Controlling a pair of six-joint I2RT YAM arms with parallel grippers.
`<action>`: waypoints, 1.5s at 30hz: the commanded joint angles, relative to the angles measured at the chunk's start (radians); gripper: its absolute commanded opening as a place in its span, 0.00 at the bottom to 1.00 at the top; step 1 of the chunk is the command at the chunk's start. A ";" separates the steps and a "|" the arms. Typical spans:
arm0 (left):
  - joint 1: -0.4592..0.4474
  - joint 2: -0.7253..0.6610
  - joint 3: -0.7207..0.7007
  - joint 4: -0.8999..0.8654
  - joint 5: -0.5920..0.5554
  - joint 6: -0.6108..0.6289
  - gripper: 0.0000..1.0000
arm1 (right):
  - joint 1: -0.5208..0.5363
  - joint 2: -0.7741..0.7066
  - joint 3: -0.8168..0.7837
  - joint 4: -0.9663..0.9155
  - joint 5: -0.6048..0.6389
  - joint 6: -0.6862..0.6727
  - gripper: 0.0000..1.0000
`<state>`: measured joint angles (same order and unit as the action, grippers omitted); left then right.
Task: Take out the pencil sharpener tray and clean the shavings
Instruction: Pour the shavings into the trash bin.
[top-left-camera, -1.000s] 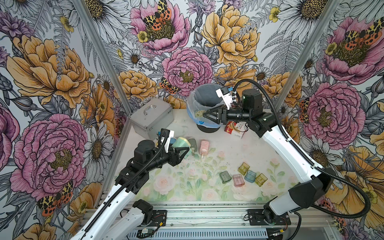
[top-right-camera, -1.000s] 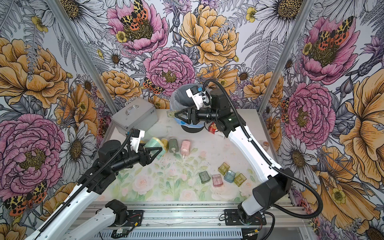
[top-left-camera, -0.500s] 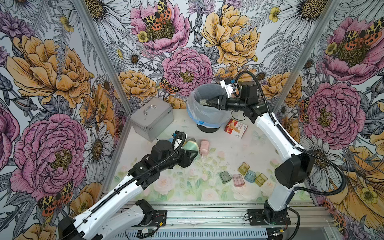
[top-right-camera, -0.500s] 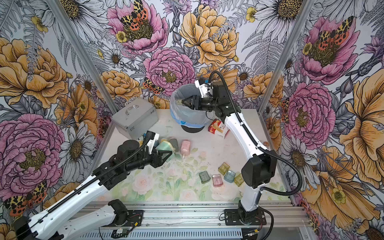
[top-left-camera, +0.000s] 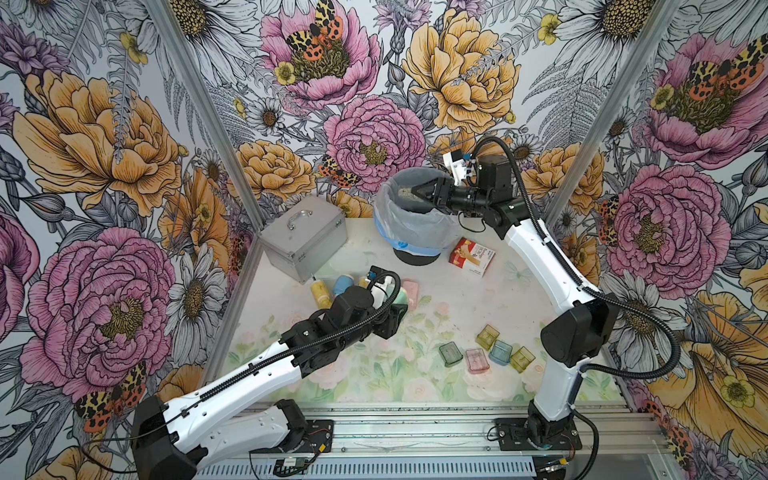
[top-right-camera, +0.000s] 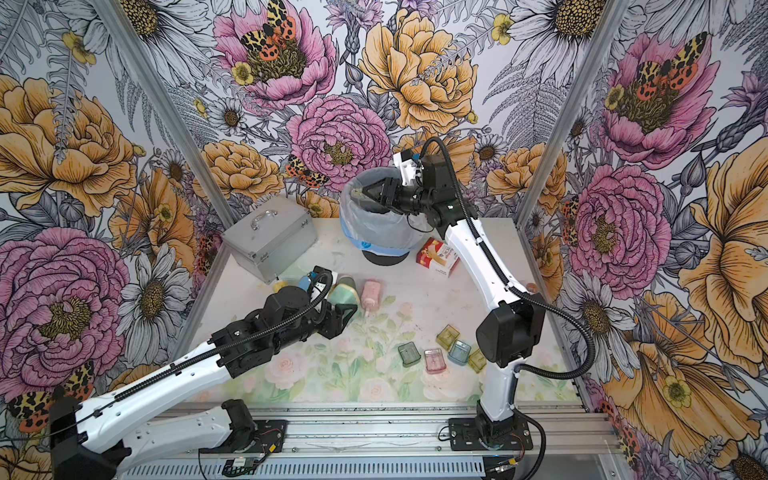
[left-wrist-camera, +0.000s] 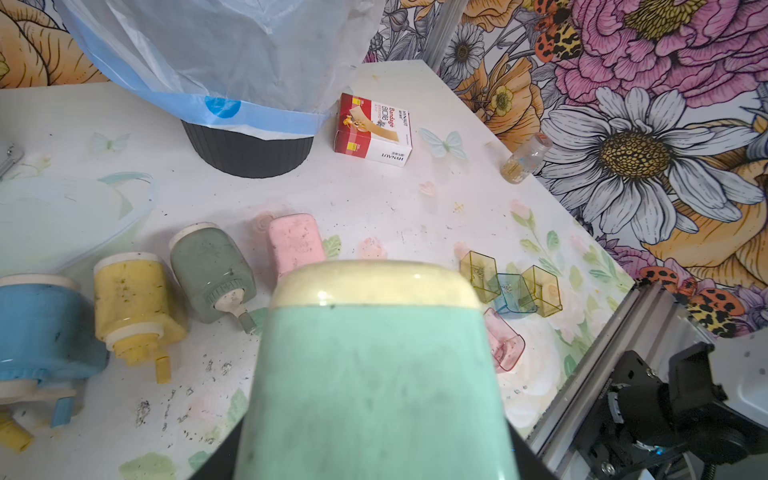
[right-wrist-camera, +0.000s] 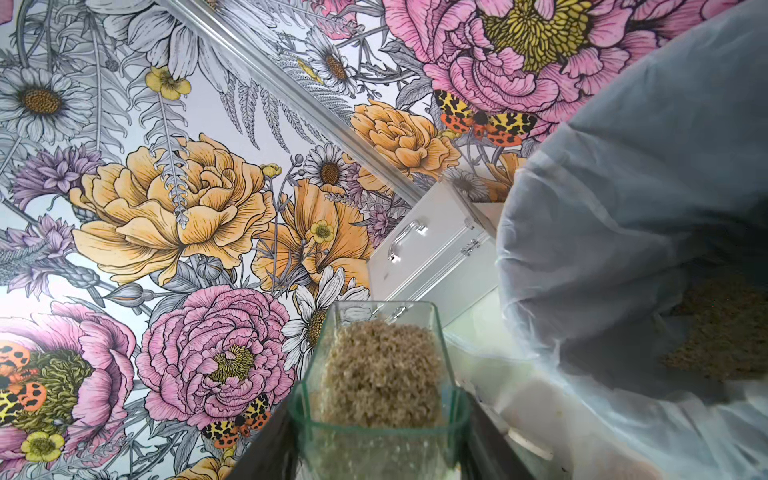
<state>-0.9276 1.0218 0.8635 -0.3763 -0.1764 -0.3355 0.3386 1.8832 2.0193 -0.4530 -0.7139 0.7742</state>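
Right gripper (top-left-camera: 417, 192) clamped on the clear tray (right-wrist-camera: 313, 374), full of shavings (right-wrist-camera: 380, 370), over the lined bin (top-left-camera: 409, 224) opening. Left gripper (top-right-camera: 347, 311) clamped on the mint-green sharpener (left-wrist-camera: 374, 374).

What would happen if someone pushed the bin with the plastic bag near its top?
The bin might tip: its black base looks narrower than its bagged top. The bag looks thin and floppy, so it would probably crumple first.

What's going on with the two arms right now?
The right arm's fingers clamp a clear plastic tray packed with brownish pencil shavings, held over the bag-lined black bin; it is full, not yet emptied. The left arm's fingers hold a mint-green sharpener body beside the other sharpeners lying on the table.
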 joint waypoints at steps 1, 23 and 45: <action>-0.057 0.003 -0.021 0.101 -0.154 -0.040 0.23 | -0.006 0.017 0.038 0.018 0.034 0.085 0.39; -0.242 0.039 -0.032 0.142 -0.343 -0.092 0.23 | -0.061 0.206 0.301 0.020 0.005 0.613 0.40; -0.278 0.054 -0.001 0.111 -0.384 -0.097 0.21 | -0.027 0.130 0.028 0.539 0.181 1.279 0.38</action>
<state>-1.1961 1.1194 0.8440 -0.2871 -0.5117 -0.4206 0.3130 2.0552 2.1025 -0.0723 -0.5816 1.9167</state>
